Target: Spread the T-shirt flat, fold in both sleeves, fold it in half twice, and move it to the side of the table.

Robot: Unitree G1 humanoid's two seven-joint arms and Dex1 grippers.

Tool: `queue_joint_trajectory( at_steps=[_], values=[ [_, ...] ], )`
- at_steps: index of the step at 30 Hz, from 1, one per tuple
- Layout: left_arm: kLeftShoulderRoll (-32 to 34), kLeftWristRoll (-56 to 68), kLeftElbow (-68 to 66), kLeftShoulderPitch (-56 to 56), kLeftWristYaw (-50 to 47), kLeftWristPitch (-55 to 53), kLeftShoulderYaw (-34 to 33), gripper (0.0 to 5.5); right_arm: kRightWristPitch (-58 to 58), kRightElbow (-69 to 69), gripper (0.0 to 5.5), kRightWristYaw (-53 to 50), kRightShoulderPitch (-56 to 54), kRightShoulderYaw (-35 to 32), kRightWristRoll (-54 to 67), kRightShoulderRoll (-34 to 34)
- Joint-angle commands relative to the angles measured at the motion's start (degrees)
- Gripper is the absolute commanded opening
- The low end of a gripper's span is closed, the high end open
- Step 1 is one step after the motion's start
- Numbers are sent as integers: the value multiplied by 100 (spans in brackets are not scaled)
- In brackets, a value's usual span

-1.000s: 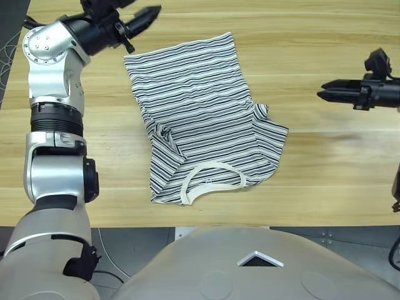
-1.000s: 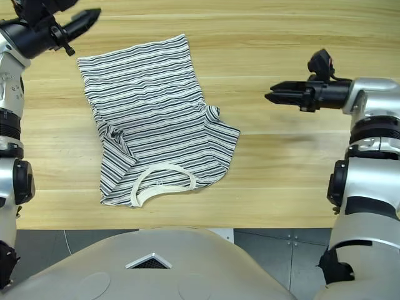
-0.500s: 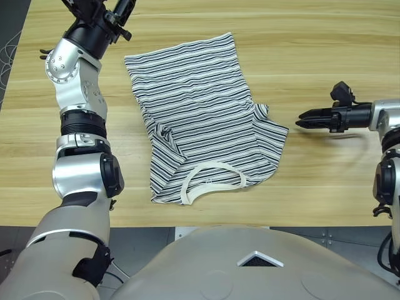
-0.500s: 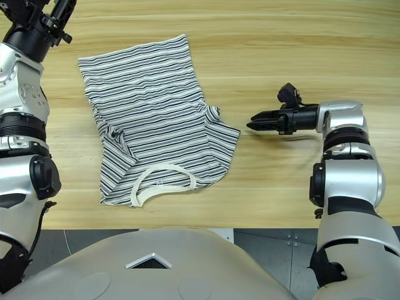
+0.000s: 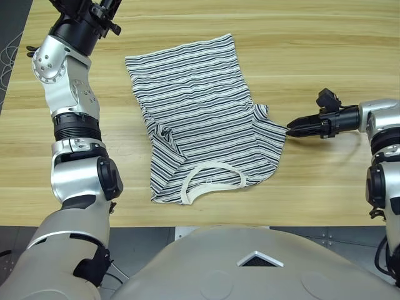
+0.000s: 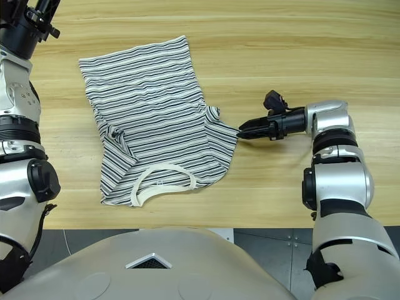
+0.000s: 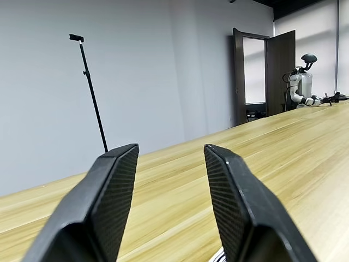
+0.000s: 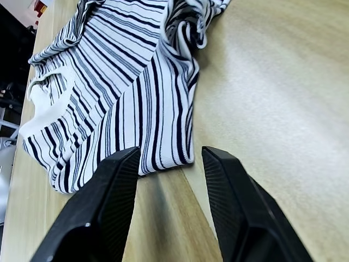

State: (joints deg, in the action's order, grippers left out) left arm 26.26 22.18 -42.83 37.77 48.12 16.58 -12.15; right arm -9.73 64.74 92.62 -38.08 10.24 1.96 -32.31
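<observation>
The black-and-white striped T-shirt (image 5: 200,112) lies on the wooden table (image 5: 331,56), its white collar (image 5: 212,181) toward the front edge and its hem at the far side. The left sleeve is bunched against the body. My right gripper (image 5: 290,131) sits low on the table at the outer edge of the shirt's right sleeve (image 8: 163,125); it is open, its fingertips (image 8: 128,158) on either side of the sleeve's hem. My left gripper (image 7: 169,153) is raised beyond the shirt's far left corner, open and holding nothing.
Bare wood stretches to the right of the shirt and along the far side. The table's front edge (image 5: 312,224) runs just below the collar, and its left edge (image 5: 15,69) borders dark floor. A thin stand (image 7: 90,87) rises in the room behind.
My right gripper has come down and moved left from mid-air to the right sleeve's edge. My left arm has swung up and back from the shirt's far left corner.
</observation>
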Motion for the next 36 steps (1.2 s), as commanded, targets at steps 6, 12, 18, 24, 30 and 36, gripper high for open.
queue_joint_trajectory(
  at_steps=[6, 12, 18, 24, 30, 36],
  values=[
    [50, -87, 175, -101, -44, -115, -90, 224, -261, -583, 210, -19, 460, 353, 0, 4],
    [31, -134, 108, -69, -29, -78, -93, 226, -429, -818, 181, -23, 537, 415, 102, 27],
    [25, -162, 40, -46, -1, -50, -103, 226, -525, -881, 82, -49, 528, 385, 128, 60],
    [28, -203, -19, -51, 20, -5, -103, 226, -595, -954, 12, -83, 523, 370, 137, 76],
    [1, -238, -35, -34, 33, 31, -69, 226, -500, -1784, 12, -58, 602, 123, 439, -144],
    [9, -260, 24, -36, 76, 55, -72, 226, -710, -3741, 12, -35, 1050, -38, 831, -651]
  ],
)
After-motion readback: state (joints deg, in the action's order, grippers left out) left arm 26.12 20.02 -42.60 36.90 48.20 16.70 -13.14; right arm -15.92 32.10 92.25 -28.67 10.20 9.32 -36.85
